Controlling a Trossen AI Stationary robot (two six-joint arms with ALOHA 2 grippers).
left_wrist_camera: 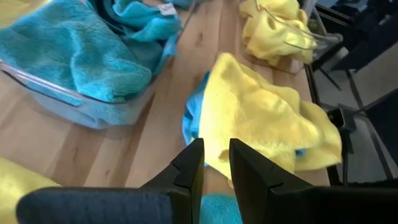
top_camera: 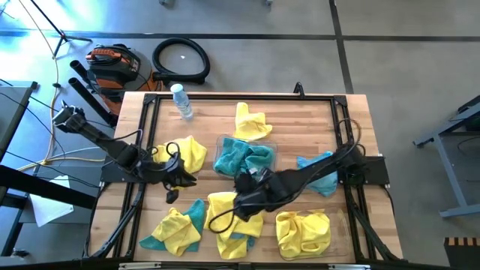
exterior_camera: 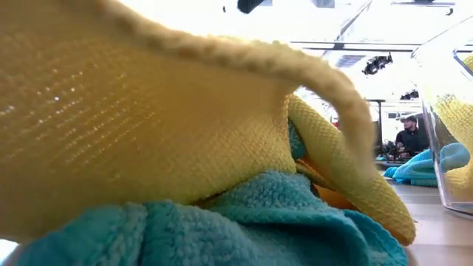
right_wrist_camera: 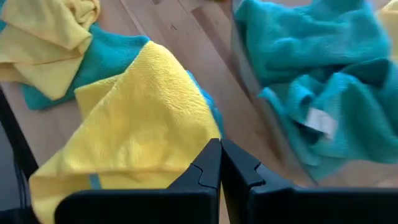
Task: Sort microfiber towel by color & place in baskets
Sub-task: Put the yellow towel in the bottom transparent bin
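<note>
Yellow and teal microfiber towels lie scattered on the wooden table. A clear basket at the table's middle holds teal towels. A second basket at the near right holds yellow towels. A yellow towel lies over a teal one between the baskets, toward the near edge. My left gripper hovers left of the teal basket, its fingers a little apart with nothing between them. My right gripper is shut and bare above the yellow towel, beside the teal basket.
Loose towels: a yellow one at the far middle, another at the left, a teal one at the right, a yellow-teal heap at the near left. A clear bottle lies at the far left. A person is in the room.
</note>
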